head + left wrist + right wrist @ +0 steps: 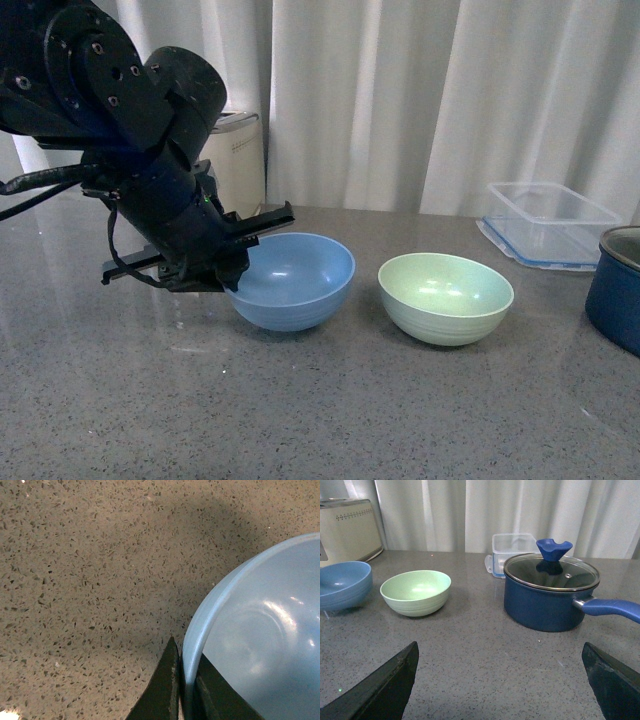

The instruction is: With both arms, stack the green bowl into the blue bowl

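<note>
Bracing is in hand: left tool (pixel 186 696) clamps the rim of blue bowl (pixel 295 280), right tool (pixel 500 650) gapes empty and next must reach green bowl (pixel 445 297)

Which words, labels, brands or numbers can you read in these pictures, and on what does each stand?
None: there is no readable text in any view.
The blue bowl, green bowl, navy pot and clear container are plain.
The cream appliance shows only a row of small dots, no letters.
</note>
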